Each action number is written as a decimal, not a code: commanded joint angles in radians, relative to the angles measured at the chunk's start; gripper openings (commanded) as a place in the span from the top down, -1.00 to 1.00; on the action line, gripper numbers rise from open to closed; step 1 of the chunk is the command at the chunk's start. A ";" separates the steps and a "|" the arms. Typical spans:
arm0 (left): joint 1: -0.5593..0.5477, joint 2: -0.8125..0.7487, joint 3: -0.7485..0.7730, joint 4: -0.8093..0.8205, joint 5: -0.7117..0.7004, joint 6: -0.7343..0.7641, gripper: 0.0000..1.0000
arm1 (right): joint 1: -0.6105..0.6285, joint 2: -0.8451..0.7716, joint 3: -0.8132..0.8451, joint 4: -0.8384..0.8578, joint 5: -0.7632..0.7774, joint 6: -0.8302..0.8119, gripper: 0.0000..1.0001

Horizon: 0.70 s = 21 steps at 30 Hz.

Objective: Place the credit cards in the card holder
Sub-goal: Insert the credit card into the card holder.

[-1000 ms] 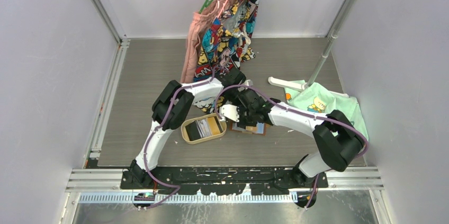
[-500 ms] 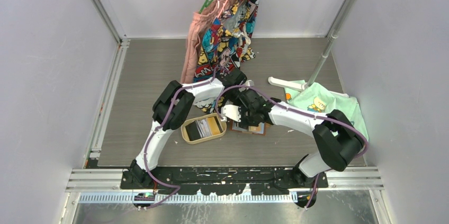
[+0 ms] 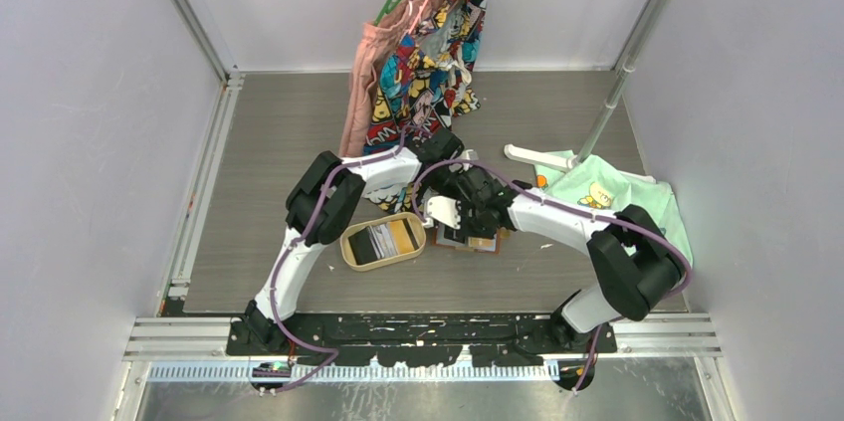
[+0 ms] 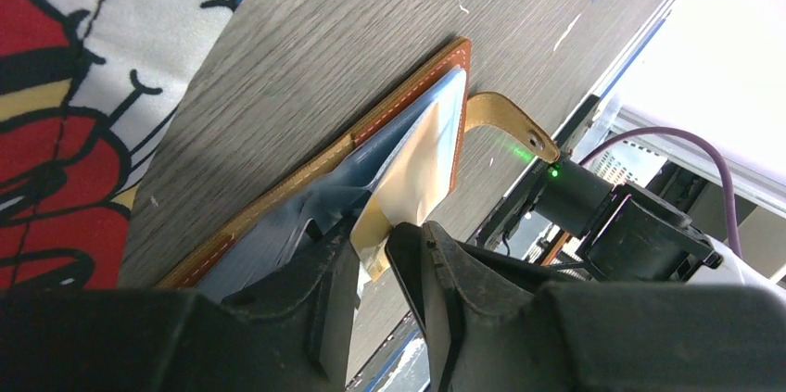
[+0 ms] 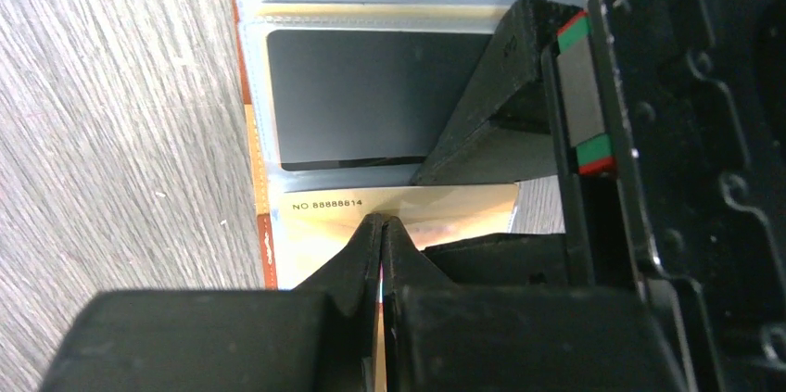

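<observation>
Here, on a grey table [image 3: 289, 132], the tan leather card holder [image 4: 408, 100] lies open just right of an oval tray [image 3: 345, 247]. It has a black card [image 5: 361, 95] in a clear sleeve and a pale gold card [image 5: 445, 202] partly out beside it. Both arms bend inward over it: the left gripper [image 4: 371, 230] stands slightly parted around the gold card's corner, and the right gripper [image 5: 380, 222] is pressed together, tips on that card.

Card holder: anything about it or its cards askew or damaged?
Nothing damaged. The card holder lies open; the black card sits square in its sleeve. One clear sleeve is lifted and bowed by the left gripper, and the shut right gripper rests its tips on a pale numbered card.
</observation>
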 commanded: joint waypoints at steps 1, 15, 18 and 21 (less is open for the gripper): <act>0.014 -0.032 -0.045 -0.041 -0.082 0.032 0.32 | -0.037 -0.032 0.036 -0.015 -0.019 0.005 0.93; 0.014 -0.045 -0.045 -0.024 -0.088 0.015 0.27 | -0.014 -0.043 0.038 0.090 -0.191 0.122 0.91; 0.014 -0.045 -0.050 -0.025 -0.088 0.015 0.25 | 0.023 0.001 0.038 0.129 -0.103 0.133 0.90; 0.014 -0.045 -0.049 -0.025 -0.087 0.014 0.25 | 0.042 0.036 0.038 0.151 -0.039 0.136 0.91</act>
